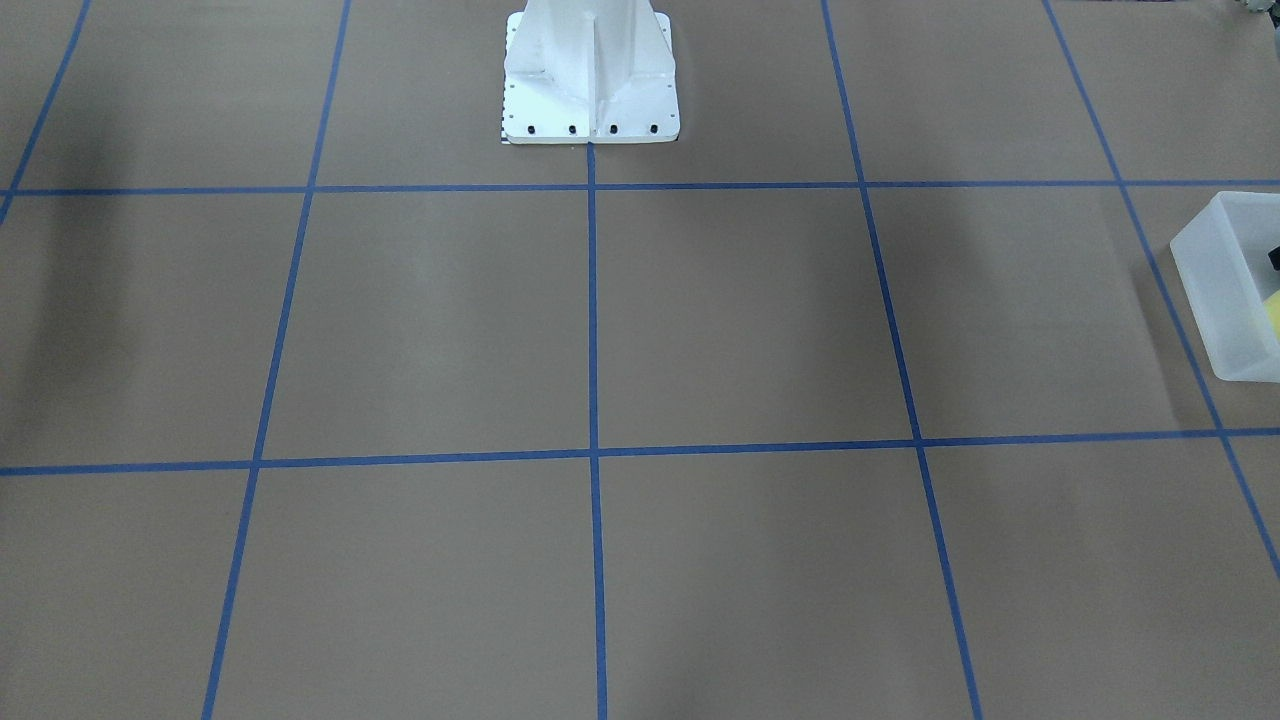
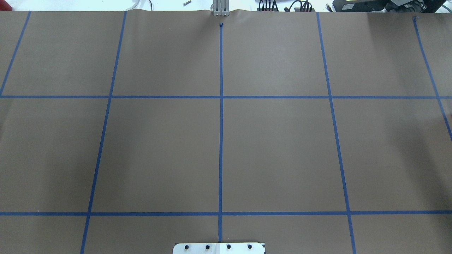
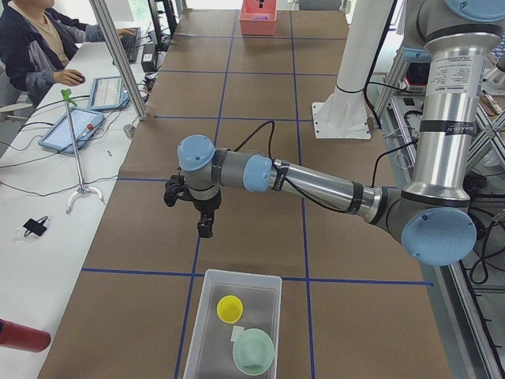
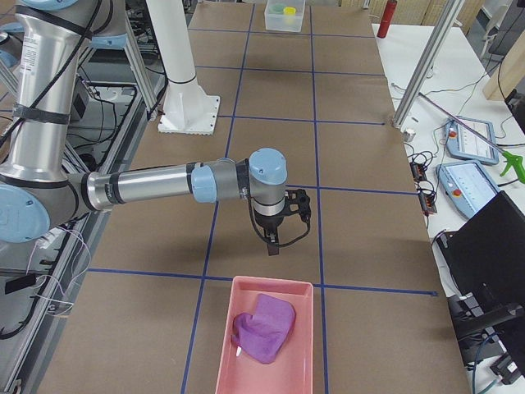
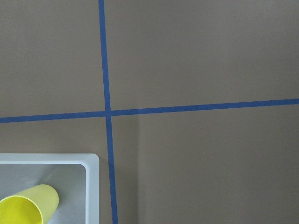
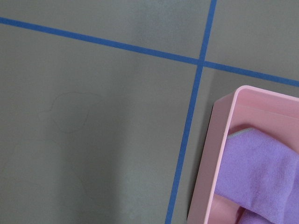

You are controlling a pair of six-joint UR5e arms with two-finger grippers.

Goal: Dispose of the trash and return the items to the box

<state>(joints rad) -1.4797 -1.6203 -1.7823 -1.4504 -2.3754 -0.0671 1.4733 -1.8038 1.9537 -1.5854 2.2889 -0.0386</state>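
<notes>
The box (image 3: 241,273) is seen at the bottom centre of the left side view, and both items are already inside it: the yellow cup (image 3: 230,308) is set toward the upper part of the floor and the green bowl (image 3: 253,351) just below it, near but apparently not touching. The left gripper (image 3: 205,229) is held above the brown table (image 3: 260,229), just above the box's upper edge in the frame. Whether its fingers are apart or together cannot be told from this side view. In the right side view the right gripper (image 4: 273,250) is likewise hung over the paper, just above the pink tray (image 4: 275,281) at the bottom centre, in which a purple cloth (image 4: 264,327) is heaped. Its fingers cannot be judged either. The sorting is judged to be essentially done, so the step in hand is taken to be a clean withdrawal. Each arm is best lifted straight up before being swung inward, so that neither container's rim is clipped or dragged across the tape lines (image 5: 106,112). What may be a small white scrap (image 3: 237,334) is seen between cup and bowl. It should be checked before the job is called finished.
</notes>
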